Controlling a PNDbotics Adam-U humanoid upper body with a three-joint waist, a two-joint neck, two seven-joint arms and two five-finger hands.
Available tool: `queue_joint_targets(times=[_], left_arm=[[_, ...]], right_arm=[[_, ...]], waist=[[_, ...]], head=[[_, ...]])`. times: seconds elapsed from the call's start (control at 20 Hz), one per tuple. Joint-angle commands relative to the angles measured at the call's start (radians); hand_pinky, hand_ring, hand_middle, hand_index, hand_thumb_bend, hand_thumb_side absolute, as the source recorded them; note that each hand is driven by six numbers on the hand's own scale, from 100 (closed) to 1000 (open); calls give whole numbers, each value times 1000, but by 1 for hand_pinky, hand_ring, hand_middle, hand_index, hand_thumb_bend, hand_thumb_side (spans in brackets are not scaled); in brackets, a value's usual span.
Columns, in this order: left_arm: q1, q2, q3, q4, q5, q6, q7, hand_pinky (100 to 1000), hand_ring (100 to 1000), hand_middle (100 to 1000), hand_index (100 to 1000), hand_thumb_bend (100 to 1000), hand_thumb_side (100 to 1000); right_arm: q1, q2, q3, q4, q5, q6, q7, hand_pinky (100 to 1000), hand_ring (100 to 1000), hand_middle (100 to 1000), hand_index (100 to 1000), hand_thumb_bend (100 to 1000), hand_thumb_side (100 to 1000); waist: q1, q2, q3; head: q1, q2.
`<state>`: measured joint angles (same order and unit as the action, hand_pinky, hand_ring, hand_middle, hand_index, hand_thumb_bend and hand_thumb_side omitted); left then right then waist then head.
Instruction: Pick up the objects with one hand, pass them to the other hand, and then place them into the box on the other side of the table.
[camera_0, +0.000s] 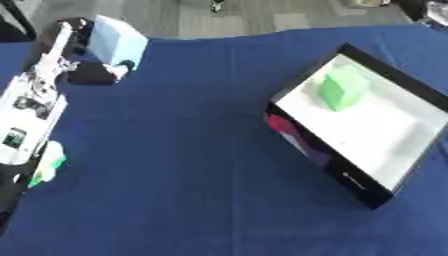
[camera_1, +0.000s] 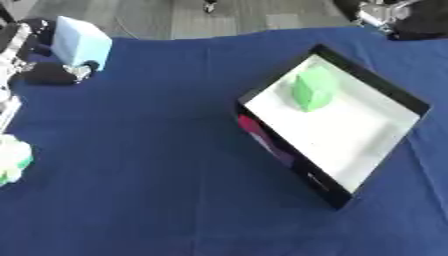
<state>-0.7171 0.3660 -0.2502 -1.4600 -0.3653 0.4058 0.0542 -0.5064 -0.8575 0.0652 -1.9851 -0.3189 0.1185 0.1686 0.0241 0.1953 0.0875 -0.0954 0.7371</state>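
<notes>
Light blue block (camera_0: 116, 42) grasped in left hand (camera_0: 87, 70) fingers, green block (camera_1: 312, 90) in box (camera_1: 411, 106), right hand (camera_1: 385, 14) partly in both eye views, fingers unclear

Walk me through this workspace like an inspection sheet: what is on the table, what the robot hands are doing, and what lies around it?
Surface: table under a dark blue cloth.
Job's things: black box with white inside at the right, holding a green block; light blue block at the far left, in the left robot hand.
Clutter: a green and white thing at the left edge, not identifiable.
Robot hands: left one has dark fingers curled at the blue block's base; right one shows only partly at the top right corner, fingers not discernible.
Cables: a thin one on the floor beyond the table.
Surroundings: grey floor beyond the table.
</notes>
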Motion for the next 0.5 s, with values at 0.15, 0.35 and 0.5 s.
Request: queue_joint_targets(times=[0.15, 0.35, 0.5], left_arm=[[2, -24, -6, -11, 6, -74, 56, 768, 736, 576, 483, 100, 174], [15, -52, -18, -4, 9, -126, 73, 768, 737, 575, 482, 100, 185], [22, -68, -26, 3, 3, -155, 71, 769, 738, 574, 482, 100, 195]], right_arm=[[-26, 1, 34, -15, 65, -6, 52, 989, 995, 924, 962, 391, 130], [-38, 11, 59, -15, 102, -17, 85, 986, 997, 927, 963, 439, 104], [-47, 15, 75, -15, 126, -25, 112, 985, 999, 932, 964, 438, 112]], waist=[[-21, -40, 5], [-28, -41, 9], [-31, -41, 11]], head=[[-14, 3], [-20, 8], [-26, 11]])
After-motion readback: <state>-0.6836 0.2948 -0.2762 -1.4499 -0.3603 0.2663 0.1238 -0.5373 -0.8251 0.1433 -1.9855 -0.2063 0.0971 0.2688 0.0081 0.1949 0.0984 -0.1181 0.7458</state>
